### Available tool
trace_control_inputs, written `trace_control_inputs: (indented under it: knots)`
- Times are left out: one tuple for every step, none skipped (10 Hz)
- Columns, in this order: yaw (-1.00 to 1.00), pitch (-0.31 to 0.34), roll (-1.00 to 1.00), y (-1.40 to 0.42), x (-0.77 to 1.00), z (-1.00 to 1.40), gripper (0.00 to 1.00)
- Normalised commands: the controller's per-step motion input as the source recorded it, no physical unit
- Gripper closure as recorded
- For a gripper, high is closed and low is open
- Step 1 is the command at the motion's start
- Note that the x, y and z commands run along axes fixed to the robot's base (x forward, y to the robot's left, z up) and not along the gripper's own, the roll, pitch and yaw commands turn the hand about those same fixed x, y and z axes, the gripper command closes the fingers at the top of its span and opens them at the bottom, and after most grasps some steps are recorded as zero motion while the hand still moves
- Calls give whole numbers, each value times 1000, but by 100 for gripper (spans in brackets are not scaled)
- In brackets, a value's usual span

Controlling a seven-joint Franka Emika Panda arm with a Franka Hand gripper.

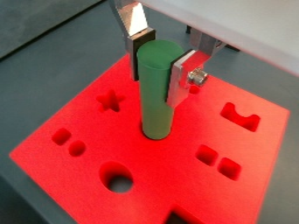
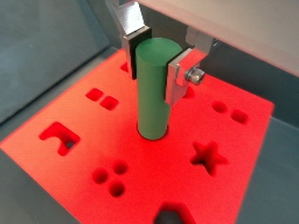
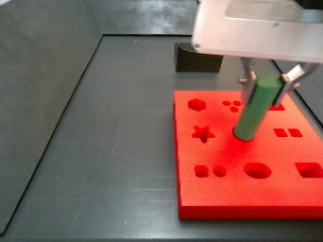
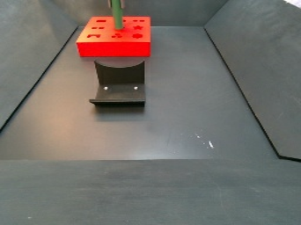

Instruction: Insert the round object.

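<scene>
The round object, a long green peg (image 1: pixel 156 92), is held upright between my gripper's (image 1: pixel 162 54) two silver fingers, shut on its upper end; it shows in both wrist views (image 2: pixel 156 87). Its lower end sits in a round hole near the middle of the red board (image 1: pixel 82 122), between the other cut-outs. Another round hole (image 1: pixel 117 179) lies open a little away from the peg's foot. In a side view the peg (image 3: pixel 256 109) leans slightly, with the other round hole (image 3: pixel 258 171) nearer the board's front. In a side view from afar the peg (image 4: pixel 115 10) stands over the board (image 4: pixel 118 44).
The board has other cut-outs: a star (image 3: pixel 201 133), small paired holes (image 3: pixel 210 171), a rectangle (image 3: pixel 309 170). The dark fixture (image 4: pixel 118 88) stands on the grey floor in front of the board. Dark walls enclose the floor (image 3: pixel 101 142).
</scene>
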Motion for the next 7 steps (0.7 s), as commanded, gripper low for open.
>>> trace_control_inputs:
  knots:
    - [-77, 0, 0, 0, -37, -63, 100]
    - [-20, 0, 0, 0, 0, -143, 100]
    - [0, 0, 93, 0, 0, -154, 100]
    - [0, 0, 19, 0, 51, -57, 100]
    - [-51, 0, 0, 0, 426, -594, 100]
    - [-49, 0, -7, 11, 360, -851, 100]
    - [-6, 0, -9, 54, 423, -920, 100]
